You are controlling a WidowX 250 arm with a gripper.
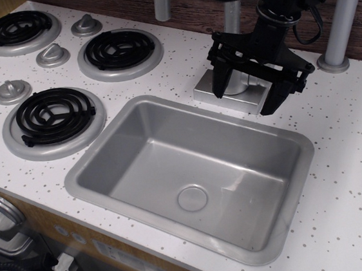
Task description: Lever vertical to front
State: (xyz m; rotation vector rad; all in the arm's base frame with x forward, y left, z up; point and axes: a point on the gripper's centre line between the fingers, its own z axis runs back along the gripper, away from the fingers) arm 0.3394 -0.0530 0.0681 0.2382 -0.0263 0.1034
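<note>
No text, label, brand, number or sign can be read anywhere: the speckled white counter, the sink, the burners and knobs toward its left edge, and the faucet base at its back edge all show plain, unmarked surfaces.

Grey sink, black burner coils, white speckled counter

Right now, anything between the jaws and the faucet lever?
Nothing separate visible. The gripper hangs open right over the faucet base behind the sink, one finger to each side. The lever itself is hidden behind the gripper body, so contact can't be confirmed.
</note>
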